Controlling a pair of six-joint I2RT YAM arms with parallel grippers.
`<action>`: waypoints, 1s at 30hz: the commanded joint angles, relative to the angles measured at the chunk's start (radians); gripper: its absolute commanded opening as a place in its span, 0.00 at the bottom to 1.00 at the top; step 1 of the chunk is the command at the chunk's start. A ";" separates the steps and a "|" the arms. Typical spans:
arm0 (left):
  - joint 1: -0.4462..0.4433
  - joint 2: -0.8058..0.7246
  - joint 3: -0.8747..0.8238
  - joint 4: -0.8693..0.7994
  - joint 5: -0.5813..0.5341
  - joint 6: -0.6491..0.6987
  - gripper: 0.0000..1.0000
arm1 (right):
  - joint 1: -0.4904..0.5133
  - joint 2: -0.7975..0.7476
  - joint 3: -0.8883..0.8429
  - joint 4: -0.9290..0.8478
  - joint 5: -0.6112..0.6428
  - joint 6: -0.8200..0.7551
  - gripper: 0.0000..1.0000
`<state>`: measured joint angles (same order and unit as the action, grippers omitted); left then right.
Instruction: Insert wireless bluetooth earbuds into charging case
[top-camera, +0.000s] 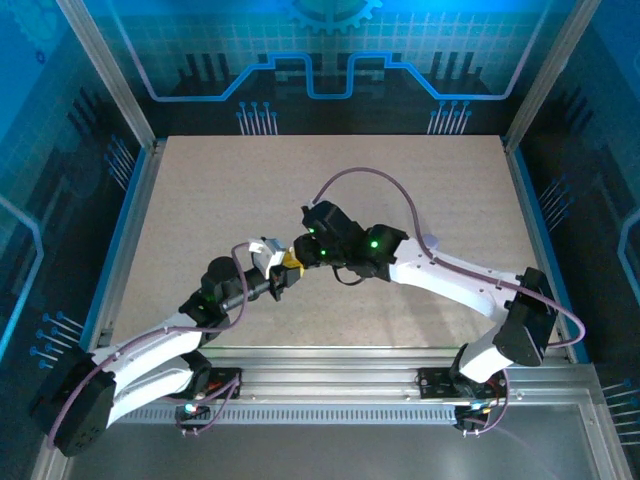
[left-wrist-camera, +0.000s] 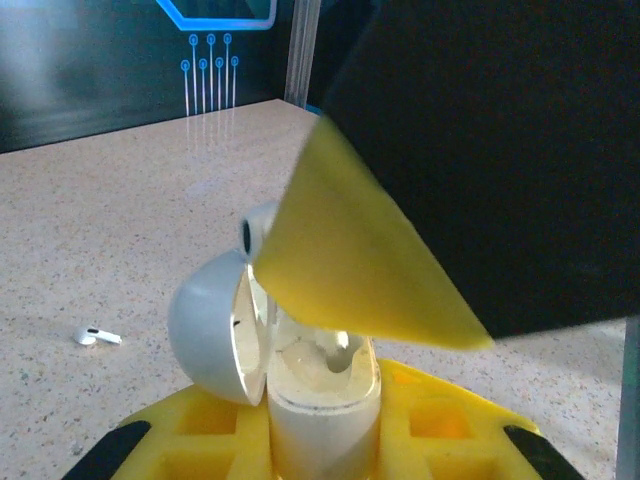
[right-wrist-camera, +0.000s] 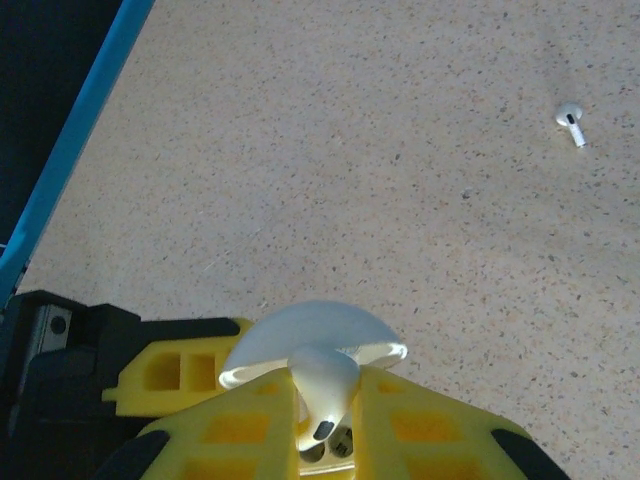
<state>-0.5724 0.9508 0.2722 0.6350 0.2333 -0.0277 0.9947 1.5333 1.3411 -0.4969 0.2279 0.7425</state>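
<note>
Overhead, the left gripper (top-camera: 278, 278) and right gripper (top-camera: 300, 252) merely meet; wrist views reveal the left pinching the open case (left-wrist-camera: 320, 400), the right an earbud (right-wrist-camera: 322, 385), another earbud (right-wrist-camera: 571, 122) lying loose.

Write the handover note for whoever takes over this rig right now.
Left tool: shut on the charging case, lid swung open.
Right tool: shut on one earbud, poised just over the open case.
Second earbud: lying loose on the table, away from both arms.
Done: case gripped and opened, first earbud picked up.
Left: seat the held earbud, fetch and seat the second one, close the lid. Neither earbud is in its slot yet.
</note>
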 joint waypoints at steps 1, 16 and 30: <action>-0.007 -0.024 0.026 0.067 0.025 -0.015 0.17 | 0.019 -0.015 -0.017 0.008 0.001 -0.018 0.18; -0.007 -0.034 0.036 0.065 0.042 -0.021 0.18 | 0.037 -0.020 -0.043 0.035 -0.013 -0.098 0.19; -0.007 -0.032 0.042 0.056 0.062 -0.015 0.17 | 0.038 -0.020 -0.044 0.062 -0.077 -0.153 0.22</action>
<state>-0.5724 0.9401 0.2722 0.6327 0.2546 -0.0498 1.0088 1.5158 1.3079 -0.4381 0.2008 0.6147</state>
